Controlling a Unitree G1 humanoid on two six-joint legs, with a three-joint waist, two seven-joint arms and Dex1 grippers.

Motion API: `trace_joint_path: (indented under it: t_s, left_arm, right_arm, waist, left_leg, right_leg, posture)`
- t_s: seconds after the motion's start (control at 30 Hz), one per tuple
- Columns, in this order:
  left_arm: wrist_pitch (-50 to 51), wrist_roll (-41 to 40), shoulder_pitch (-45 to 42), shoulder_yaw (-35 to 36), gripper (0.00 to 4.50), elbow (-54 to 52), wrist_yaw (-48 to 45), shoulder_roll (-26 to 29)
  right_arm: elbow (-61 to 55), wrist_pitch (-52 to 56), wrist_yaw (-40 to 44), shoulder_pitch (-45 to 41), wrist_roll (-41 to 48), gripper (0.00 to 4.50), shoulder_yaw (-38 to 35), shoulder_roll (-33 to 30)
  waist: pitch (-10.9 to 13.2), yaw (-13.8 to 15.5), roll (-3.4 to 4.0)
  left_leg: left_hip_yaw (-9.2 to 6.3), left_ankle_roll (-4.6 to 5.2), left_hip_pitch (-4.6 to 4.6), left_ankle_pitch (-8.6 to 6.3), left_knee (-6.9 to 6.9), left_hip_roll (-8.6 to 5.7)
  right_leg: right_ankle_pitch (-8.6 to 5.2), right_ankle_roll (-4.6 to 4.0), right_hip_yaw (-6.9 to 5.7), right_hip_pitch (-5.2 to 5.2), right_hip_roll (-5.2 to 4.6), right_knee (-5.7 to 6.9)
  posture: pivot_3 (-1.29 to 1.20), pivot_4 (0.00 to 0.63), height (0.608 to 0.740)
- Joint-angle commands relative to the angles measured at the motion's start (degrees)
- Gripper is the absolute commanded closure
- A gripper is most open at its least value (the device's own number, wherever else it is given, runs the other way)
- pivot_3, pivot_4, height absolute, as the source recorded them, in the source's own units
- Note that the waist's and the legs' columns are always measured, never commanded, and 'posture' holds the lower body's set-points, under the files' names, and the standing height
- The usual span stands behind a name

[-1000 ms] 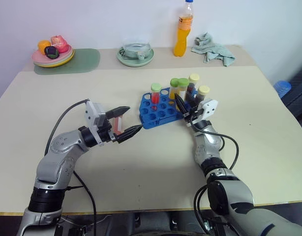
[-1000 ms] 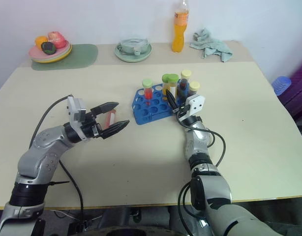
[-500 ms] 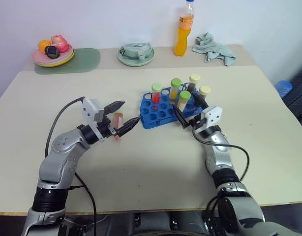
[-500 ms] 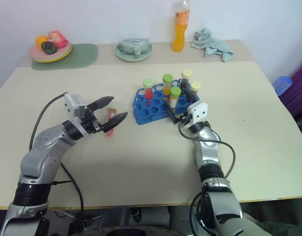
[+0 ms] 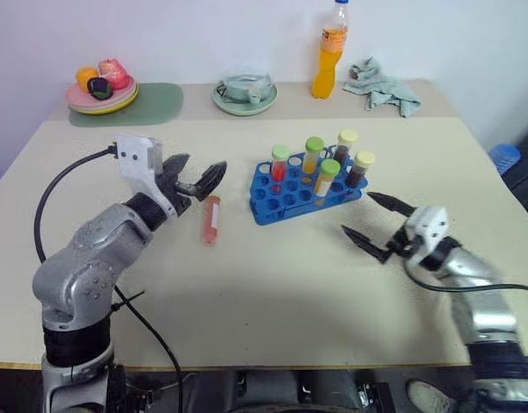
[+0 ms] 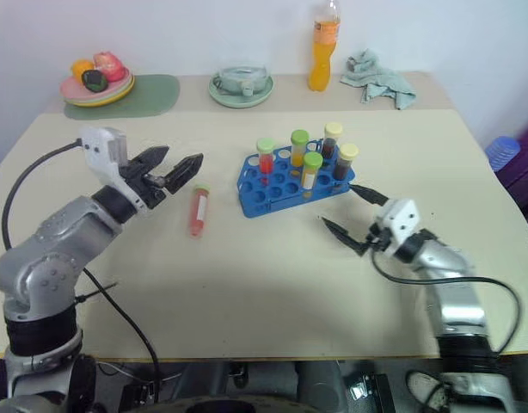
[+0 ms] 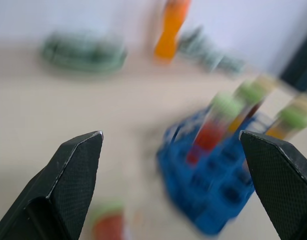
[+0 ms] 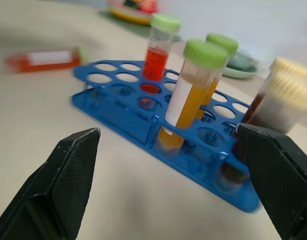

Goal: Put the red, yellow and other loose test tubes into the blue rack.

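Observation:
The blue rack [image 5: 291, 196] stands mid-table with several capped tubes upright in it: a red one [image 5: 278, 164], two yellow ones [image 5: 325, 177] and two dark ones [image 5: 359, 169]. One loose red test tube [image 5: 211, 218] lies flat on the table left of the rack. My left gripper [image 5: 193, 176] hovers open above and behind that tube, apart from it. Right of the rack and nearer to me, my right gripper [image 5: 359, 213] is open and empty, pointing at the rack [image 8: 143, 112].
Along the far edge stand an orange-drink bottle [image 5: 326, 53], a crumpled green cloth [image 5: 380, 84], a bowl on a green plate [image 5: 243, 90] and a plate of fruit [image 5: 102, 86] on a green mat. The left arm's black cable trails over the near left table.
My right gripper has let go of a yellow tube in the rack's front row and drawn back to the right. My left gripper has risen off the red tube lying on the table.

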Motion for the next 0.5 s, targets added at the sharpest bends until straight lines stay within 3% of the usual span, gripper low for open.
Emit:
trace_joint_path:
  t_s: [0.03, 0.17, 0.5]
  left_arm:
    - [21.4, -1.5, -9.4, 4.3, 0.00, 4.0, 6.8, -0.5]
    - [26.6, -5.7, -19.3, 1.5, 0.00, 18.4, 13.0, 2.0]
    - [26.6, -4.3, -31.9, -1.6, 0.00, 40.8, 25.7, -3.4]
  right_arm:
    - [-6.9, 6.7, 4.3, -0.7, 7.0, 0.04, -4.1, -5.3]
    - [-10.6, 15.5, 5.9, -2.5, 12.6, 0.04, -5.8, -9.5]
    - [-16.0, 25.2, 8.3, -4.1, 13.9, 0.04, -4.4, -12.7]
  waist:
    - [0.0, 0.0, -0.09]
    - [0.1, 0.0, -0.25]
    - [0.4, 0.4, -0.67]
  left_leg:
    - [0.00, 0.00, 0.00, 0.00, 0.01, -0.01]
    - [-0.01, 0.00, -0.01, 0.00, -0.02, -0.02]
    - [0.00, -0.02, -0.08, 0.01, -0.01, -0.06]
  right_leg:
    - [0.00, 0.01, 0.00, 0.00, 0.01, 0.00]
    - [-0.02, 0.04, -0.01, -0.01, 0.04, -0.01]
    - [-0.01, 0.04, 0.00, -0.04, -0.02, -0.03]
  posture:
    - [0.00, 0.150, 0.740]
    - [0.00, 0.150, 0.740]
    - [0.00, 0.150, 0.740]
